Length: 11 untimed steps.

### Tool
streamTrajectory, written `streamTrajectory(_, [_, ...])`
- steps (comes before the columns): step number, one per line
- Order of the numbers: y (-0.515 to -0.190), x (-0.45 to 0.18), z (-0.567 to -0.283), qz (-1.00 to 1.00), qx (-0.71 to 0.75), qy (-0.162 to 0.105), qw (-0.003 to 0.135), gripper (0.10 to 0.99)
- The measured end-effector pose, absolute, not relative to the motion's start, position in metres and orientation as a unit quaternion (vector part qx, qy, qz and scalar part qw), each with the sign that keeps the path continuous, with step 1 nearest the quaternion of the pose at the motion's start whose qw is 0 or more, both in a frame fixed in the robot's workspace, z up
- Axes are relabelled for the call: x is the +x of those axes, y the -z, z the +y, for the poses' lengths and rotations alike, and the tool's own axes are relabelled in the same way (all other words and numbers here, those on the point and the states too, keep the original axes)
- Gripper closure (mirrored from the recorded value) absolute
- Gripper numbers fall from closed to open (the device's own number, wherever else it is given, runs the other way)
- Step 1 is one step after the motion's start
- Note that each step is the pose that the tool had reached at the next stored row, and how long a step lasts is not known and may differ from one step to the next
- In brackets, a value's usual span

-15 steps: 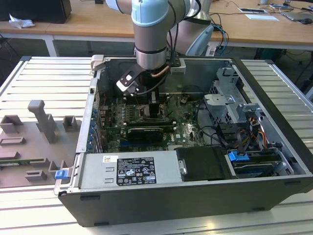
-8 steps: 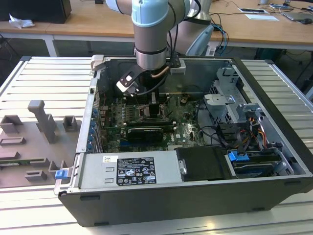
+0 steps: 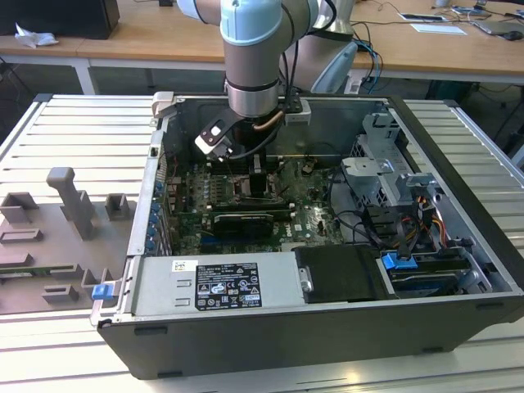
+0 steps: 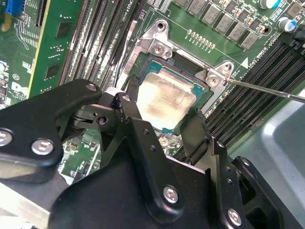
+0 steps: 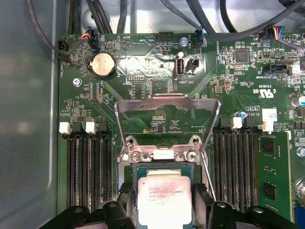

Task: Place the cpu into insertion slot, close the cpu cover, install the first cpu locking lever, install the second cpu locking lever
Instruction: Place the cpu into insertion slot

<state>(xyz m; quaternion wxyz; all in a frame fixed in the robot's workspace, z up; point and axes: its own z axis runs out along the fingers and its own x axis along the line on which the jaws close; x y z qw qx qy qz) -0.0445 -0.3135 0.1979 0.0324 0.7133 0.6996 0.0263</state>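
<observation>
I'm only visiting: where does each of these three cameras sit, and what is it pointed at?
Exterior view: off the arm, higher than the open computer case, looking down into it; the arm reaches in from above.
First wrist view: on the arm, looking down on the motherboard, the open cpu cover and the cpu; the gripper frames the cpu.
Second wrist view: on the arm, slanting onto the insertion slot; the gripper's black body shows in the foreground.
Shared: both wrist views show the cpu and the gripper.
</observation>
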Motion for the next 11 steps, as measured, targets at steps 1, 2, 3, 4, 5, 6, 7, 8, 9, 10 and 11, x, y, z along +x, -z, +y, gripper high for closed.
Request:
streamTrajectory(1, [-0.198,-0.044,-0.314,0.700,0.713,-0.026,0.032,0.471])
streamTrajectory(2, [-0.198,-0.044,-0.313,0.700,0.713,-0.026,0.032,0.471])
streamTrajectory(3, [-0.199,-0.044,-0.314,0.700,0.713,-0.026,0.032,0.471])
streamTrajectory(4, [-0.200,-0.044,-0.314,0.700,0.713,-0.026,0.032,0.471])
streamTrajectory(5, [-0.203,-0.044,-0.314,0.700,0.713,-0.026,0.032,0.471])
streamTrajectory(6, [-0.204,-0.044,-0.314,0.700,0.713,-0.026,0.032,0.471])
streamTrajectory(7, [-0.205,-0.044,-0.314,0.700,0.713,-0.026,0.032,0.471])
streamTrajectory(8, [-0.207,-0.044,-0.314,0.700,0.713,-0.026,0.032,0.486])
streamTrajectory(9, [-0.208,-0.044,-0.314,0.700,0.713,-0.026,0.032,0.549])
streamTrajectory(10, [-0.209,-0.044,-0.314,0.700,0.713,-0.026,0.032,0.549])
streamTrajectory(11, [-0.209,-0.044,-0.313,0.700,0.713,-0.026,0.032,0.612])
